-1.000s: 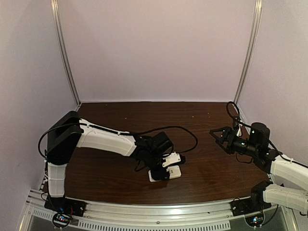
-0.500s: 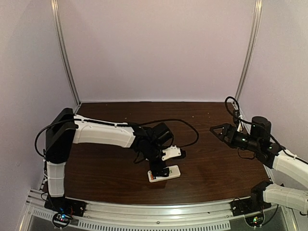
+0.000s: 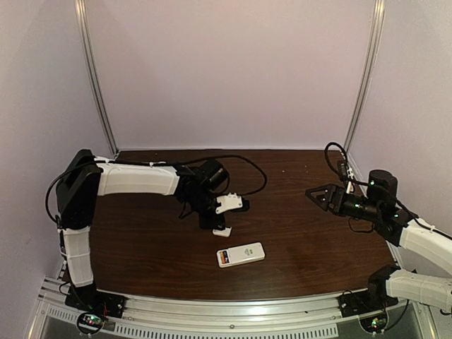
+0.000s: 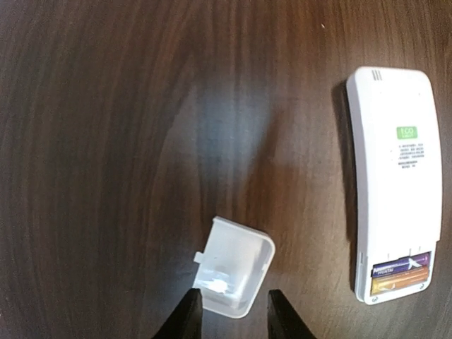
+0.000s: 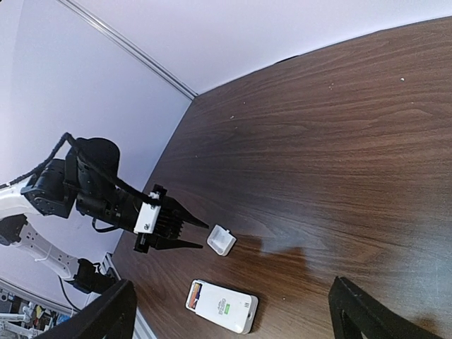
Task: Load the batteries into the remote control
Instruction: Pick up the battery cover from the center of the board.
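- left tool point(image 3: 220, 224): over the middle of the table point(image 3: 141, 240), fingers open and empty close to a small white cover point(image 4: 234, 272), which lies loose on the table.
- right tool point(image 3: 315, 198): raised over the right side of the table, jaws spread wide, nothing between them.
- remote control point(image 4: 394, 176): lies flat on the table, back face up with a green label showing. it is near the front edge at centre, just right of and nearer than the left tool, apart from the cover.
- battery bay: uncovered at one end of the remote control. the purple battery point(image 4: 397, 267) and the orange battery point(image 4: 397, 283) lie side by side inside it.
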